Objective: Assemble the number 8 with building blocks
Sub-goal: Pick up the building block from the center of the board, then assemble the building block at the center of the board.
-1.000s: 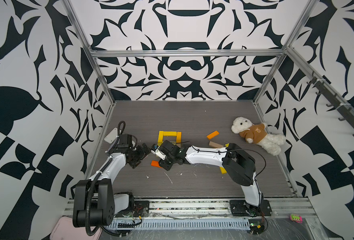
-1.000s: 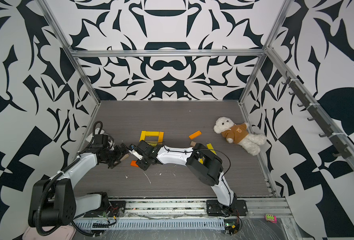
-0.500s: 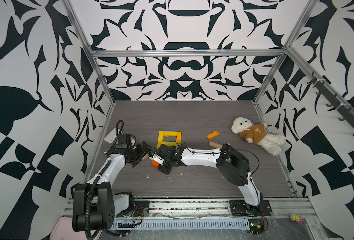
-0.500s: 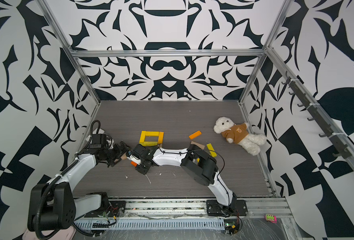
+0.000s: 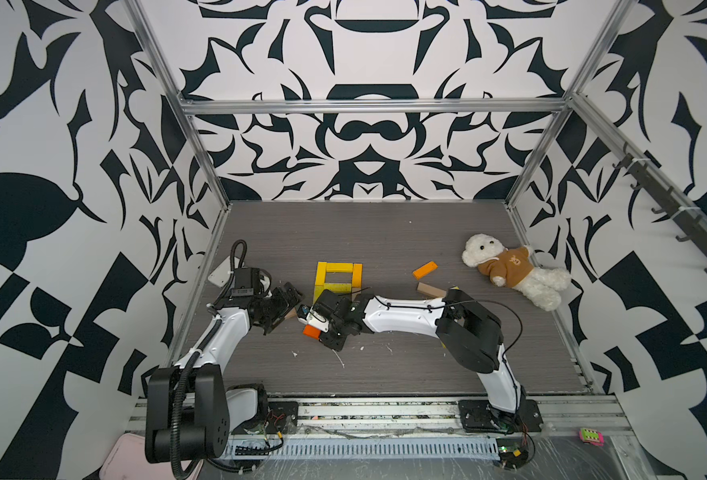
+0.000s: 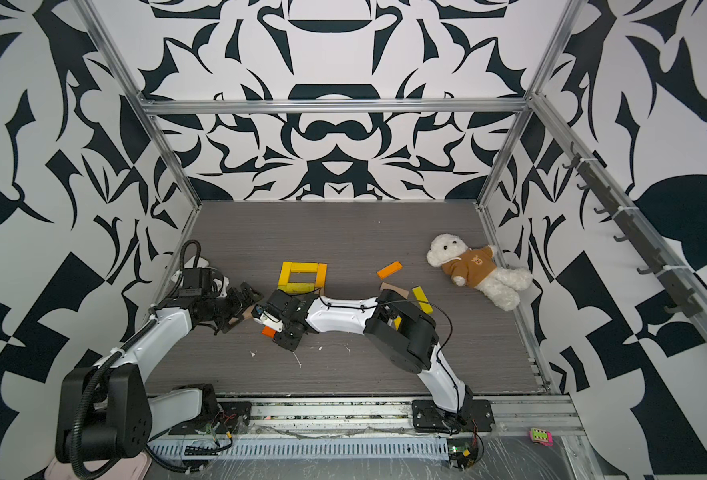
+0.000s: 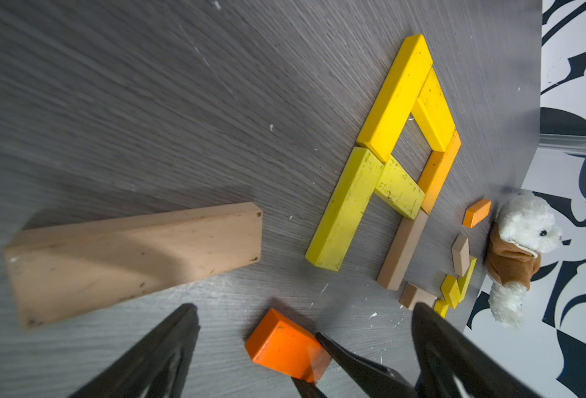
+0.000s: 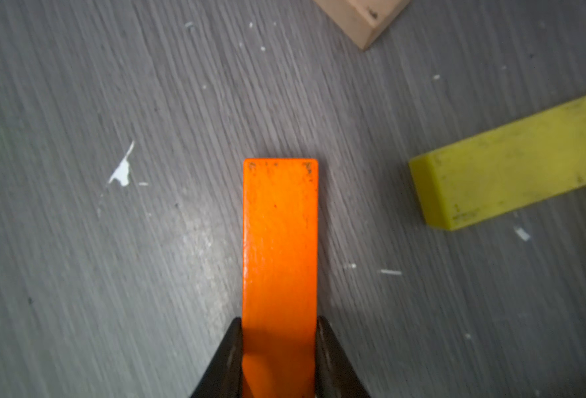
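Note:
My right gripper [image 8: 280,325] is shut on one end of an orange block [image 8: 280,237], low over the grey floor [image 5: 385,365]; in both top views that block [image 5: 312,331] [image 6: 267,331] sticks out of the jaws toward the left arm. My left gripper [image 7: 303,310] stands open just beside it, nothing between its fingers. A long tan block [image 7: 136,258] lies by the left gripper [image 5: 284,302]. Behind them sits a square of yellow and orange blocks [image 5: 338,277], with a yellow-green block [image 7: 345,210] and a tan block [image 7: 401,251] running on from it.
A loose orange block [image 5: 424,269], a tan block [image 5: 430,289] and a yellow block [image 6: 421,300] lie right of the square, partly under the right arm. A white teddy bear [image 5: 509,274] lies by the right wall. White flecks dot the floor.
The right gripper has come down a little onto the orange block and closed on it. The left arm has risen slightly, still open.

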`<state>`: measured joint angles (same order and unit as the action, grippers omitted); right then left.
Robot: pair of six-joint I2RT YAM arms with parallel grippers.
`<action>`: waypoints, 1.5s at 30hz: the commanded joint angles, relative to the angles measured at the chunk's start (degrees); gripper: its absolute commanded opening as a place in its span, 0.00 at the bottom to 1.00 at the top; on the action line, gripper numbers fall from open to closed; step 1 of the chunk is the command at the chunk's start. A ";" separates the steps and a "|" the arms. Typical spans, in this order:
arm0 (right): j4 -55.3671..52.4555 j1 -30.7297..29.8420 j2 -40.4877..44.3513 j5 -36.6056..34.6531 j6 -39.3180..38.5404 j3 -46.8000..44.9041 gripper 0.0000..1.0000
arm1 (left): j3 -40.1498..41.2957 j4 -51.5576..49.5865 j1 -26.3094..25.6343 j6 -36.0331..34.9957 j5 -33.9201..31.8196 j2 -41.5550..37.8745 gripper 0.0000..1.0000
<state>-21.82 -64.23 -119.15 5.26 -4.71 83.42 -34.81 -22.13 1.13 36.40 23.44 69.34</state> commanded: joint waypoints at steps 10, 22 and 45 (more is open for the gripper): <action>-6.67 2.32 6.74 -0.89 -5.07 -1.81 0.22 | -0.86 1.65 -0.04 -1.16 5.78 1.32 0.99; -12.11 6.63 6.27 -2.19 -8.99 0.26 0.22 | -0.29 6.43 -1.87 0.95 8.10 3.26 0.99; -14.89 9.20 -0.79 -0.77 -11.97 9.73 0.22 | -0.55 7.76 -4.54 2.25 7.17 6.50 0.99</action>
<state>-35.86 -55.33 -120.73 3.95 -15.79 90.24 -34.81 -15.05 -3.09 38.17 30.28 75.44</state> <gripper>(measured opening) 0.318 0.992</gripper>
